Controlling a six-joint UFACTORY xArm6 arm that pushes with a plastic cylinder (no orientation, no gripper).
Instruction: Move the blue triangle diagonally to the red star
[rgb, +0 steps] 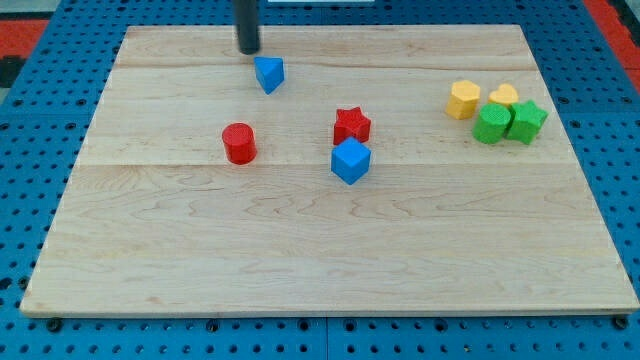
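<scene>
Toward the far edge of the wooden board (330, 260), left of centre, my tip (248, 50) rested on the surface. No hand or jaws ended the arm, only a straight dark rod, so nothing was spread, pressed together or pinching anything. The blue triangle (269, 74) lay just beside my tip, on its right and slightly nearer; whether the two touched could not be told.

The red star (351, 125) sat near the middle of the board, to the right of the triangle and nearer than it, well apart from it. A blue cube (350, 161) stood just in front of the star, touching or almost touching it. A red cylinder (239, 143) stood to the left of the star, nearer than the triangle.

Far off on the right side, four blocks clustered together: a yellow block (463, 100) on the left, another yellow block (503, 95) behind, and two green blocks (492, 123) (527, 121) side by side in front.
</scene>
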